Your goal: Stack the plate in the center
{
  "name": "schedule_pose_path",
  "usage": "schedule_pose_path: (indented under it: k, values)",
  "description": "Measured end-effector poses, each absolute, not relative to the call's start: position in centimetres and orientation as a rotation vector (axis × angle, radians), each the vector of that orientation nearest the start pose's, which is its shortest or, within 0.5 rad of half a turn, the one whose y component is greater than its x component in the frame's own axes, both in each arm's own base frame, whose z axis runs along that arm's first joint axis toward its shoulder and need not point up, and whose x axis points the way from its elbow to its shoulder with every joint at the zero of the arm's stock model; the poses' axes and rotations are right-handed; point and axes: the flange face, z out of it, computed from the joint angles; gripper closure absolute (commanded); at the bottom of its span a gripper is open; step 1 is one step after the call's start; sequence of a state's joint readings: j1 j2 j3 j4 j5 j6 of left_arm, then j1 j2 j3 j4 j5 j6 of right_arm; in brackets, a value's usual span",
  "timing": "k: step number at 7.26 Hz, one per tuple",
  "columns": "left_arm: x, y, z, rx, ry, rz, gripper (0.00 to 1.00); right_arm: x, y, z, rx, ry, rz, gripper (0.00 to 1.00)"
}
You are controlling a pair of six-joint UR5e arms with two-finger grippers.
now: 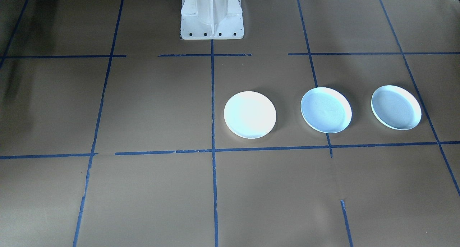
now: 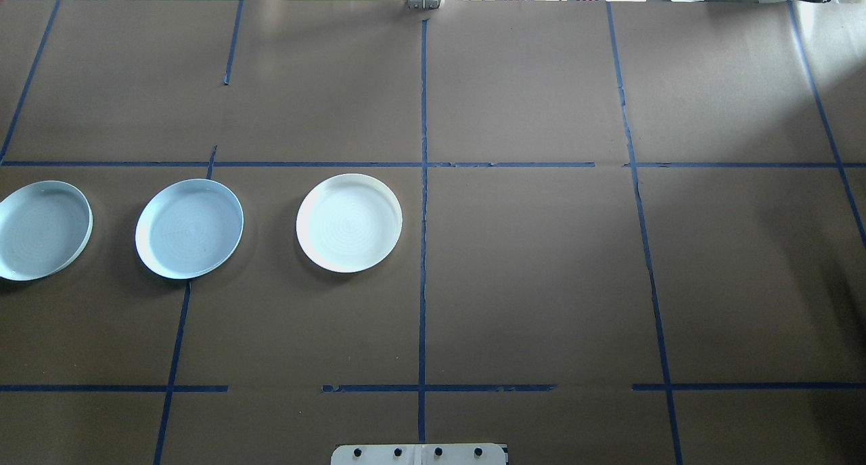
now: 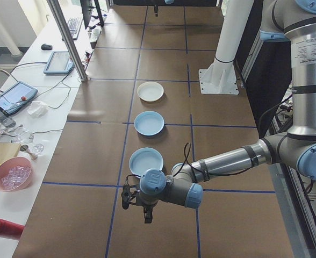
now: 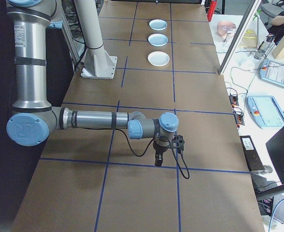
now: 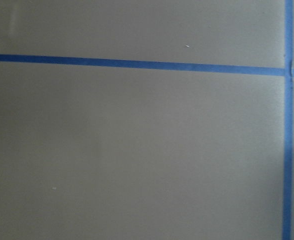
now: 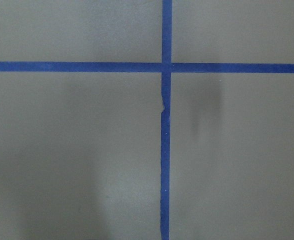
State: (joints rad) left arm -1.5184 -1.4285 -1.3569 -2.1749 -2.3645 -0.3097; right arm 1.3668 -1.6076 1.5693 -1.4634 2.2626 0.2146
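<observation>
In the overhead view the outermost plate point(image 2: 42, 229) is cut off by the frame's left edge, and neither arm appears there. The left gripper point(image 3: 147, 216) and right gripper point(image 4: 158, 159) show only in the side views, too small to tell how their jaws stand. The robot base point(image 2: 419, 454) is cropped by the bottom edge.

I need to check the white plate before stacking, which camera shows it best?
The overhead exterior view shows the white plate best: large, unobstructed, rim and inner rings clear. The front-facing view shows it whole but washed out by glare. Both side views show it small and far. Neither wrist view shows it, only brown paper and blue tape.
</observation>
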Motion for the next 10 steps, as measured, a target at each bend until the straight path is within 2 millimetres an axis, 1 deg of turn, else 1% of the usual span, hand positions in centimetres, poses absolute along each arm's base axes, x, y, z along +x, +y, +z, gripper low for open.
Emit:
schedule_pose_path:
  k: [2, 4, 5, 6, 7, 8, 9, 10]
  values:
    - [0.6, -42.9, 75.1, 0.072, 0.873, -0.129, 0.0, -2.9, -48.5, 67.2, -0.079, -0.69, -0.014, 0.0]
    - [5.1, -43.9, 74.1, 0.045, 0.9, -0.113, 0.0, -2.9, -48.5, 67.2, -0.079, -0.69, -0.014, 0.0]
    - [7.5, -44.5, 74.1, 0.032, 0.911, -0.095, 0.0, -2.9, -48.5, 67.2, -0.079, -0.69, -0.014, 0.0]
    - [9.5, -44.9, 74.3, 0.023, 0.921, -0.079, 0.03, -2.9, -48.5, 67.2, -0.079, -0.69, -0.014, 0.0]
    - [10.8, -45.2, 74.5, 0.02, 0.93, -0.069, 0.11, -2.9, -48.5, 67.2, -0.079, -0.69, -0.014, 0.0]
    - [11.4, -45.3, 74.4, 0.018, 0.937, -0.064, 0.29, -2.9, -48.5, 67.2, -0.079, -0.69, -0.014, 0.0]
    - [11.6, -45.4, 74.4, 0.017, 0.941, -0.065, 0.6, -2.9, -48.5, 67.2, -0.079, -0.69, -0.014, 0.0]
    - [11.7, -45.6, 74.2, 0.017, 0.944, -0.069, 0.77, -2.9, -48.5, 67.1, -0.078, -0.69, -0.014, 0.0]
